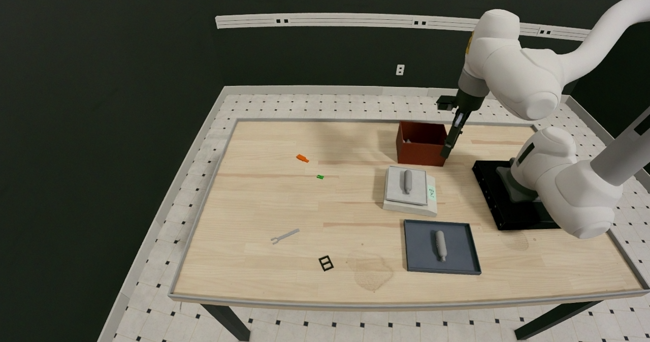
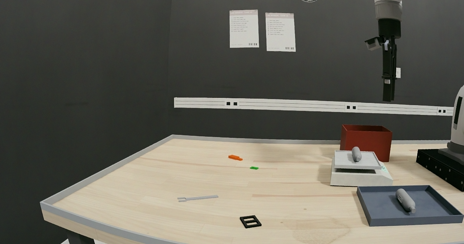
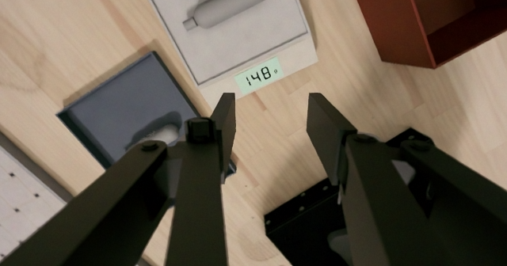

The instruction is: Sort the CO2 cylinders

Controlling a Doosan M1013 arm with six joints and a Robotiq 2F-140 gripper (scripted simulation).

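Note:
A grey CO2 cylinder (image 1: 407,180) (image 2: 356,153) (image 3: 227,2) lies flat on the white scale (image 1: 395,203) (image 2: 356,177) (image 3: 253,40), whose display reads 148 g. A second cylinder (image 1: 440,244) (image 2: 404,199) (image 3: 164,133) lies flat in the dark grey tray (image 1: 418,249) (image 2: 379,206) (image 3: 119,108), partly hidden by a finger in the wrist view. The red scrap bin (image 1: 418,153) (image 2: 366,140) (image 3: 396,28) stands behind the scale; a small pale shape (image 1: 408,140) shows inside it. My gripper (image 1: 445,151) (image 2: 387,96) (image 3: 271,112) hangs high, right of the bin, with its fingers apart and nothing between them.
The arm's black base plate (image 1: 495,194) (image 2: 434,168) (image 3: 301,218) sits at the right. On the left half of the table lie an orange piece (image 1: 302,158) (image 2: 235,157), a green piece (image 1: 320,176) (image 2: 253,168), a grey wrench (image 1: 285,236) (image 2: 198,197) and a black buckle (image 1: 325,262) (image 2: 250,221).

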